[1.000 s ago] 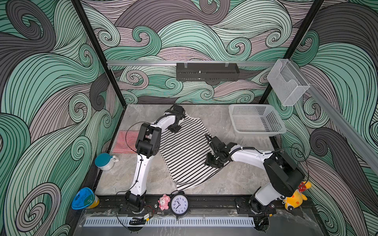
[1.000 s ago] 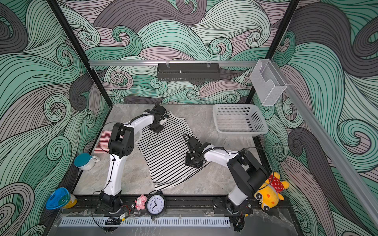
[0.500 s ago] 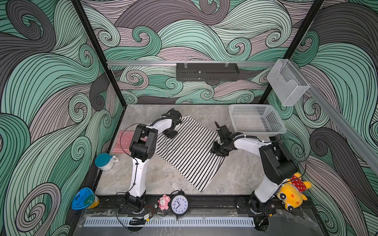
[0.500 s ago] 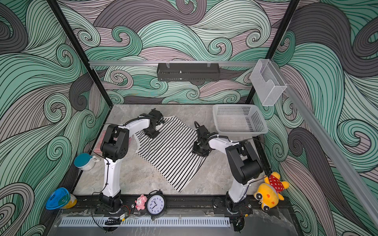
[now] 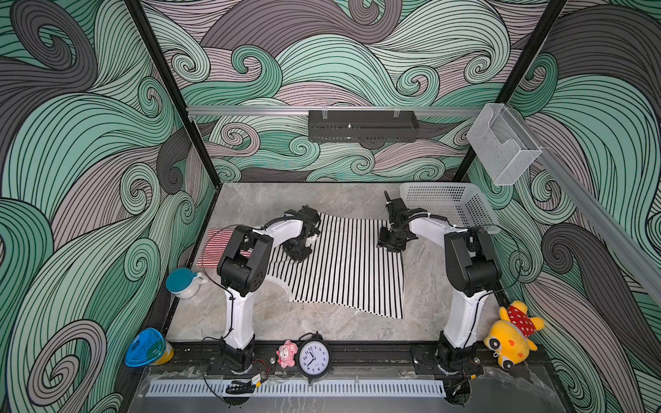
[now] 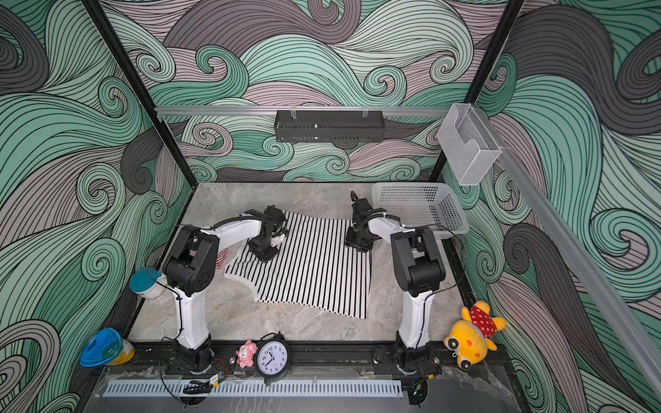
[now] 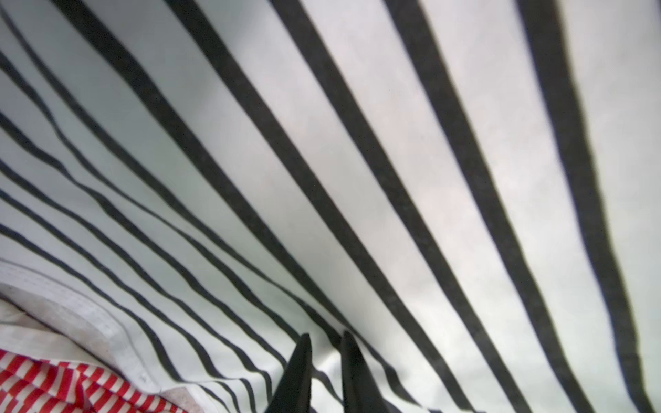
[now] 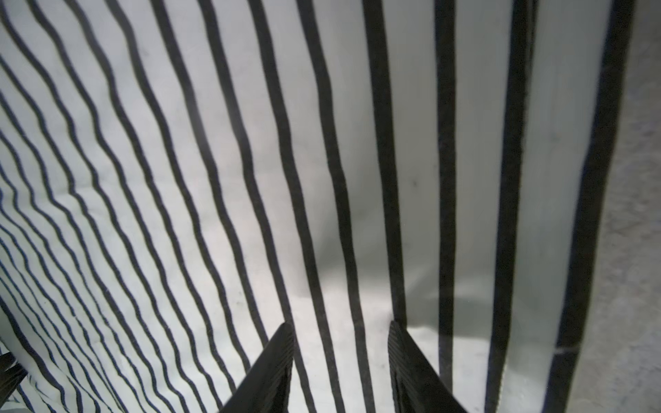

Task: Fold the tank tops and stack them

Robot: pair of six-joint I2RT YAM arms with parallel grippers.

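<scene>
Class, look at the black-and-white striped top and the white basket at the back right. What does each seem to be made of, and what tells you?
Striped top: probably a soft matte knit fabric; it lies limp and its stripes ripple. Basket: likely rigid plastic; its stiff walls are a grid of small holes.

On the grey marble bench (image 5: 322, 325) we see the black-and-white striped tank top (image 5: 343, 271) spread flat, the red-and-white striped tank top (image 5: 218, 239) at its left, and a white perforated basket (image 5: 450, 203) far right.
</scene>
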